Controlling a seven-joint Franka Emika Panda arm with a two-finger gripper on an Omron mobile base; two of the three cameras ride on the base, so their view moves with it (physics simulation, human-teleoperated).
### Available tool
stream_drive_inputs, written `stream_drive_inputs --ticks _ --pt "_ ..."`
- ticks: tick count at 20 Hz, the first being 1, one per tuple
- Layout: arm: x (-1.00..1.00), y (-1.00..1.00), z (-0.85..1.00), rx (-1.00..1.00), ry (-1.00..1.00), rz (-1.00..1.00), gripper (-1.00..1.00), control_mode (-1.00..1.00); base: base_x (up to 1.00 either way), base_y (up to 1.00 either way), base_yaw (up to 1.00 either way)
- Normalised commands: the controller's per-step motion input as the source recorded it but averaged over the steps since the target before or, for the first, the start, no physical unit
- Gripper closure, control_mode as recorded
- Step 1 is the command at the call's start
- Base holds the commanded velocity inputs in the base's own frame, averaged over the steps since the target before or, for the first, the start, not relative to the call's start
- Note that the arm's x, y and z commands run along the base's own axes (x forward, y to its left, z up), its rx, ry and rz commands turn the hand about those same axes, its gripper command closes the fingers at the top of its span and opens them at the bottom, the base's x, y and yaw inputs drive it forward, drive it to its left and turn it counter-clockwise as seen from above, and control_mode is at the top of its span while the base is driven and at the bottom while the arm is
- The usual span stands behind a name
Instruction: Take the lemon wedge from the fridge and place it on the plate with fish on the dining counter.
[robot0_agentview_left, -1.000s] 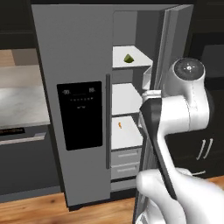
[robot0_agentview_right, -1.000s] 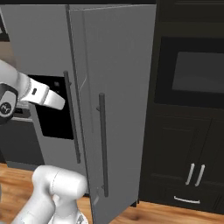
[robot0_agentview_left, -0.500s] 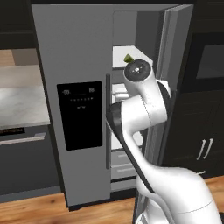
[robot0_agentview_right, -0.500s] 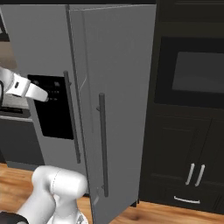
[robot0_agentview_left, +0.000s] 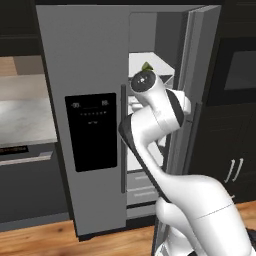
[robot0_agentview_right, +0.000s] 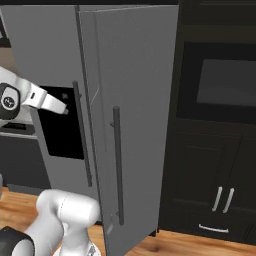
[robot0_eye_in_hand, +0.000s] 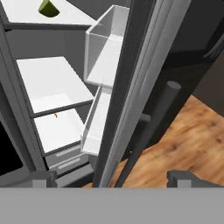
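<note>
In the hand view the lemon wedge (robot0_eye_in_hand: 49, 8) is sitting on the fridge's (robot0_agentview_left: 85, 75) top white shelf (robot0_eye_in_hand: 30, 15) at about eleven o'clock, with a second shelf (robot0_eye_in_hand: 48, 81) lying below it and the door bins (robot0_eye_in_hand: 105, 52) hanging toward the middle. The fingers (robot0_eye_in_hand: 42, 177) are standing wide apart at the bottom, gripping nothing, well away from the wedge. At two o'clock the open door's (robot0_agentview_right: 135, 115) edge and its dark handle (robot0_eye_in_hand: 151, 127) are slanting over the wood floor (robot0_eye_in_hand: 179, 140).
</note>
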Motion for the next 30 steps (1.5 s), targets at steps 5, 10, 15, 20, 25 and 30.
stream_drive_inputs --ticks 5,10,15,20,25,30 --pt "0.36 -0.19 0.0 0.0 0.02 0.0 -1.0 -1.0 0.0 0.0 0.0" --pt "0.41 -0.32 -0.02 0.0 0.0 0.0 -1.0 -1.0 0.0 0.0 0.0" --pt "0.49 -0.19 -0.07 -0.02 0.0 0.0 -1.0 -1.0 0.0 0.0 0.0" --pt "0.36 -0.18 -0.11 -0.05 0.0 -0.03 -1.0 -1.0 0.0 0.0 0.0" --pt "0.01 -0.31 -0.13 -0.06 0.0 -0.13 -1.0 -1.0 0.0 0.0 0.0" --pt "0.0 -0.12 -0.07 -0.08 0.0 -0.09 -1.0 -1.0 0.0 0.0 0.0"
